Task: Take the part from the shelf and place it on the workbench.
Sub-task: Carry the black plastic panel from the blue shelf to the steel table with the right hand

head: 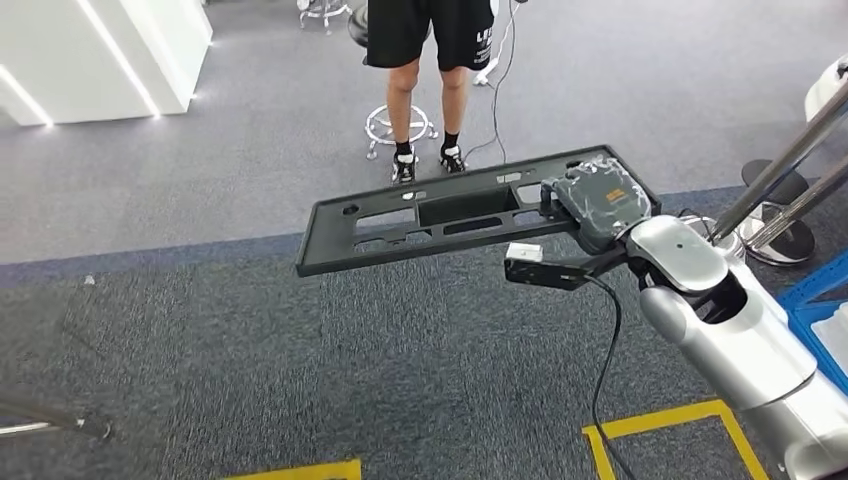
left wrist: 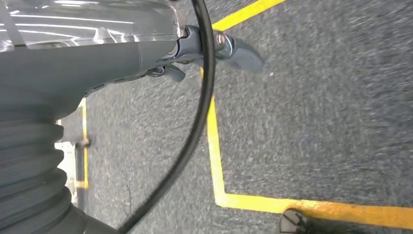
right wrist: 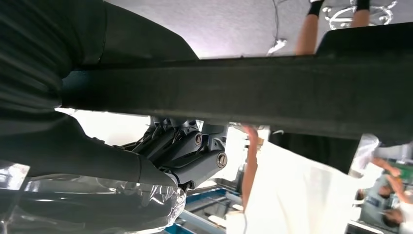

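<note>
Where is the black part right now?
In the head view, the part is held at its right end by the right hand, above the carpet.

The person (head: 428,60) is cut off above the shorts by the picture's edge

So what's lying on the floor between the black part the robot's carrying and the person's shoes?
A thin cable: in the head view, it lies on the grey carpet between the black part, held by the right hand, and the person's shoes.

Grey carpet floor (head: 250,340), yellow tape (head: 690,418)
</note>
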